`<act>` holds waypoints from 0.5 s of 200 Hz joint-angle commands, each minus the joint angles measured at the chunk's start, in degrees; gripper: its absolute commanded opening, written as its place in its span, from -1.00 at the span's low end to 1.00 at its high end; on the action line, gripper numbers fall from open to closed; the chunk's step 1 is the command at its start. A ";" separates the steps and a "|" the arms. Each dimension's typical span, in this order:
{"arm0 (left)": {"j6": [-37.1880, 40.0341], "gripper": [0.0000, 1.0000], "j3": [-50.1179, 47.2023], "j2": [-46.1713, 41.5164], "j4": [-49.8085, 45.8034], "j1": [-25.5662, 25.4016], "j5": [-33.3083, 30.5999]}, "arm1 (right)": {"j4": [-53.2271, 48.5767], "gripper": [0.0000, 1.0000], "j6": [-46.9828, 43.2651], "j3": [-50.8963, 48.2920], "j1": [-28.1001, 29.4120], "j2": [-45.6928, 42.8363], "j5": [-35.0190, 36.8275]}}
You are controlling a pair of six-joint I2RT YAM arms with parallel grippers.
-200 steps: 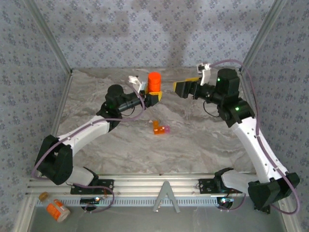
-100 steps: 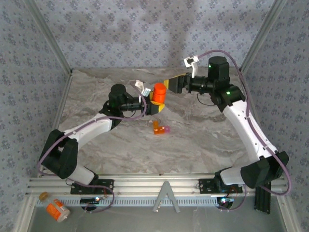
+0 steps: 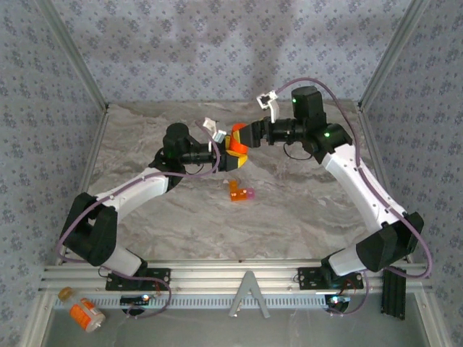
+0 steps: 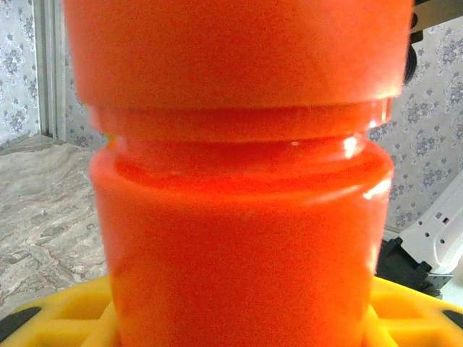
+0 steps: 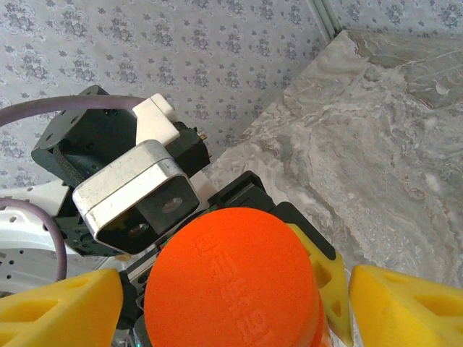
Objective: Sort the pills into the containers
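Left gripper (image 3: 233,153) is clamped on the pill bottle (image 4: 239,238), low on its body. Its cap (image 5: 230,278) sits between the right gripper (image 5: 231,307)'s spread fingers, gaps either side. Likely light, stiff and slick, so pinch the cap's sidewall squarely. The tiny box (image 3: 241,193) lies just in front of the bottle.

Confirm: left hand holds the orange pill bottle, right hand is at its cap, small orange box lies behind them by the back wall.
One error: the top external view shows the small orange box in front of them, toward the arm bases. The left hand holds the pill bottle, the right hand at its cap.
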 commanded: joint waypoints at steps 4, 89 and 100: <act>-0.39 -1.00 2.57 0.55 1.53 -0.09 1.77 | -1.53 0.60 -1.53 2.08 0.56 0.34 0.47; -0.48 -1.00 2.83 1.22 1.39 -0.42 1.72 | -1.31 0.47 -1.38 1.55 0.65 -0.25 0.93; -0.48 -1.00 2.82 1.22 1.30 -0.39 1.74 | -1.22 0.45 -1.27 1.39 0.61 -0.42 1.11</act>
